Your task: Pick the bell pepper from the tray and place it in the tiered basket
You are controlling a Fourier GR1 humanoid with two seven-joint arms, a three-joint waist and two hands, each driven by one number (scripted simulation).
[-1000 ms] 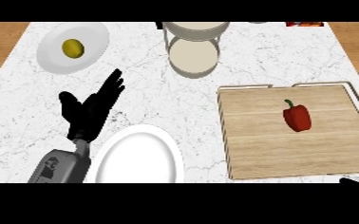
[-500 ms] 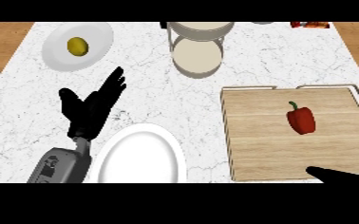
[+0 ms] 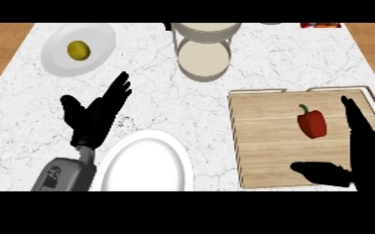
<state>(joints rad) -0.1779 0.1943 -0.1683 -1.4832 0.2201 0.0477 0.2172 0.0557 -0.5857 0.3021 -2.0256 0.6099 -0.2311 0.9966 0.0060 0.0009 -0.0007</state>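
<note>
Right hand (image 3: 359, 151) – open, fingers straight and pointing toward the table's far edge, thumb spread wide to the left; it sits over the near right corner of the tray (image 3: 267, 139), holding nothing. Bell pepper (image 3: 312, 123) – red, green stem uppermost, lying on the tray's right half, just beside the straight fingers and beyond the thumb, and no contact shows. Handling, by judgement: light, hollow, stiff-walled but bruisable, with a glossy skin that may slide; best taken across the broad body below the stem, thumb on one flank and fingers on the other, not by the stem. Tray – wood, raised rim, at the table's right edge. Tiered basket (image 3: 207, 62) – two round tiers, at the middle of the far edge, well apart from the pepper. Left hand (image 3: 92, 119) – open, fingers up, resting near the table's near left side. Also present: a large white plate (image 3: 147, 163) at the near edge and a smaller plate (image 3: 99, 54) with a yellow-green fruit (image 3: 78, 50) at the far left corner.
</note>
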